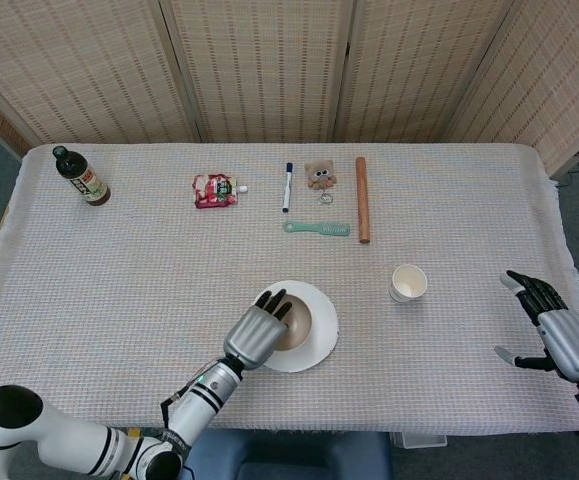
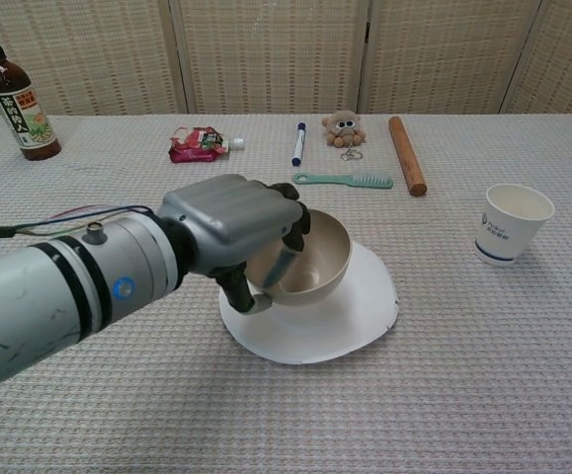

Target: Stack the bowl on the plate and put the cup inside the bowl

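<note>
A beige bowl [image 1: 299, 318] [image 2: 320, 259] sits slightly tilted over the white plate [image 1: 321, 335] [image 2: 350, 321] near the table's front middle. My left hand [image 1: 259, 333] [image 2: 236, 229] grips the bowl's left rim, fingers curled inside it and thumb underneath. The white paper cup [image 1: 408, 283] [image 2: 513, 225] stands upright to the right of the plate, apart from both hands. My right hand [image 1: 559, 325] hovers open by the table's right edge, fingers spread and holding nothing. It shows only in the head view.
Along the far side lie a sauce bottle [image 1: 81, 177] [image 2: 19, 89], a red packet [image 1: 214, 190], a marker [image 1: 288, 186], a small bear toy [image 1: 319, 176], a green comb [image 1: 317, 228] and a wooden rolling pin [image 1: 362, 198].
</note>
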Tool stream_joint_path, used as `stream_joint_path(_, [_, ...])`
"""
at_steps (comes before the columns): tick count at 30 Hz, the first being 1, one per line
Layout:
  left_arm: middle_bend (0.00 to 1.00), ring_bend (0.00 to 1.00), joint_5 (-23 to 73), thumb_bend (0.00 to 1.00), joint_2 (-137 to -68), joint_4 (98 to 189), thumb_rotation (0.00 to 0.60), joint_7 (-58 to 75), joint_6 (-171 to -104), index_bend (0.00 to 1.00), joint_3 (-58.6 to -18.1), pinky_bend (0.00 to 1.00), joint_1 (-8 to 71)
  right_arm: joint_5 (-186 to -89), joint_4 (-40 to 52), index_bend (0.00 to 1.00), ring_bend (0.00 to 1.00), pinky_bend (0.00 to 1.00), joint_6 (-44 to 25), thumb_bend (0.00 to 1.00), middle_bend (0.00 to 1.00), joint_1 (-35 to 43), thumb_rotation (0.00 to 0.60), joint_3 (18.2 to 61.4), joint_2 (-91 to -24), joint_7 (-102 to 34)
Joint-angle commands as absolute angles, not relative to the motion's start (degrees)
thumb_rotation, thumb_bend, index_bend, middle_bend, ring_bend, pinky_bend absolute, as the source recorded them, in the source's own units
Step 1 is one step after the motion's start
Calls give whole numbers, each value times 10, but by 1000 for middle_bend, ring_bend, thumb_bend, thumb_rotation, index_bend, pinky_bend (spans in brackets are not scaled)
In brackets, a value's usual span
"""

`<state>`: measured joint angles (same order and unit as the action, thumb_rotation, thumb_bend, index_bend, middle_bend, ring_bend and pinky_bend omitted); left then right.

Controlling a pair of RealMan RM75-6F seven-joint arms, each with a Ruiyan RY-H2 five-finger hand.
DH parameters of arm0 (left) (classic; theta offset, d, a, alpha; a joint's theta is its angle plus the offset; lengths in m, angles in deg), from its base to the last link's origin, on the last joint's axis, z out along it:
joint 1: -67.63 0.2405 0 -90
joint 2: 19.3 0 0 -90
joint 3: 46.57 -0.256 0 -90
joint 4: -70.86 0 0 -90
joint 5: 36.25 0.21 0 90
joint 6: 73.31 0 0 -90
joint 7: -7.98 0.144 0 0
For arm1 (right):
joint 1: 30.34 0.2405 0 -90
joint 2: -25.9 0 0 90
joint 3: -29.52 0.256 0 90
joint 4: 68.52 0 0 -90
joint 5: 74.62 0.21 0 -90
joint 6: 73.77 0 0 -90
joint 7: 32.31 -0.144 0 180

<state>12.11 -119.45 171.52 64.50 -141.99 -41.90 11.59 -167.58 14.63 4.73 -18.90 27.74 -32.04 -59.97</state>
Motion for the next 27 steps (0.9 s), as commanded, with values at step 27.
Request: stream_joint_path(27, [218, 0, 158, 337, -1210, 1671, 600, 591, -1384, 543, -416, 163, 142, -1659, 143, 0, 0, 0, 42, 191, 0, -194, 600, 285, -313, -617])
